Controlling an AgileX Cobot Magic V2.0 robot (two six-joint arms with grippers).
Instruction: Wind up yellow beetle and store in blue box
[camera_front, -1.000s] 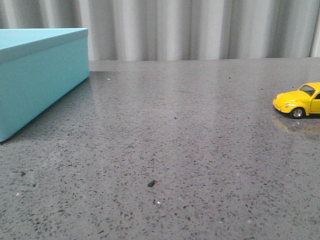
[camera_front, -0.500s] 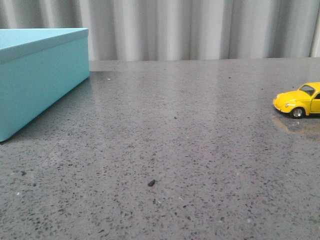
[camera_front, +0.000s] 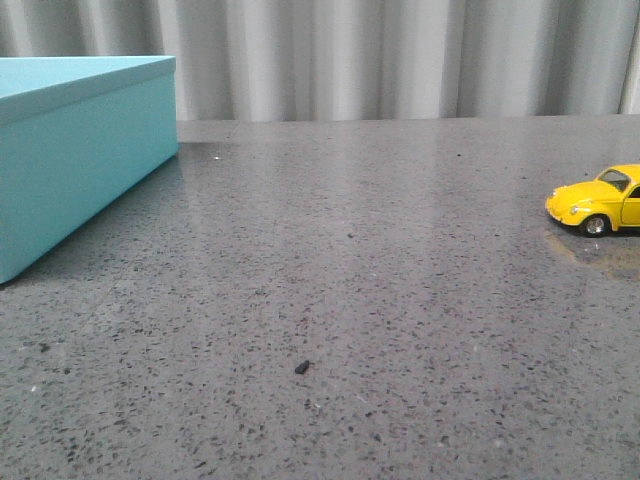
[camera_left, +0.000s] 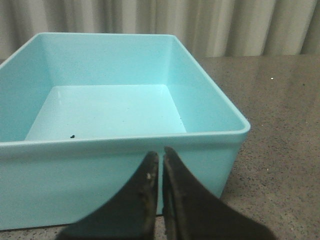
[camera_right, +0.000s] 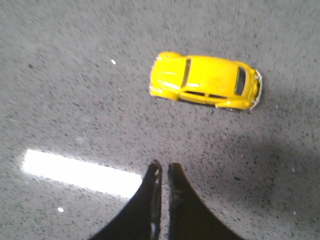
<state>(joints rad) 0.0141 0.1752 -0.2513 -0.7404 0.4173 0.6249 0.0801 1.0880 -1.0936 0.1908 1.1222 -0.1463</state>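
Note:
The yellow beetle (camera_front: 598, 202) stands on its wheels at the right edge of the front view, partly cut off. From above it shows whole (camera_right: 206, 80), lying on the grey table ahead of my right gripper (camera_right: 163, 166), which is shut, holds nothing and hangs above the table, apart from the car. The blue box (camera_front: 70, 150) stands at the far left. In the left wrist view the blue box (camera_left: 125, 145) is open on top and holds only a dark speck. My left gripper (camera_left: 160, 156) is shut and empty, just in front of the box's near wall. Neither gripper shows in the front view.
A small dark crumb (camera_front: 302, 367) lies on the speckled grey table (camera_front: 350, 280) near the middle front. Pale pleated curtains (camera_front: 400, 55) close off the back. A bright light reflection (camera_right: 80, 172) glares on the table beside the right fingers.

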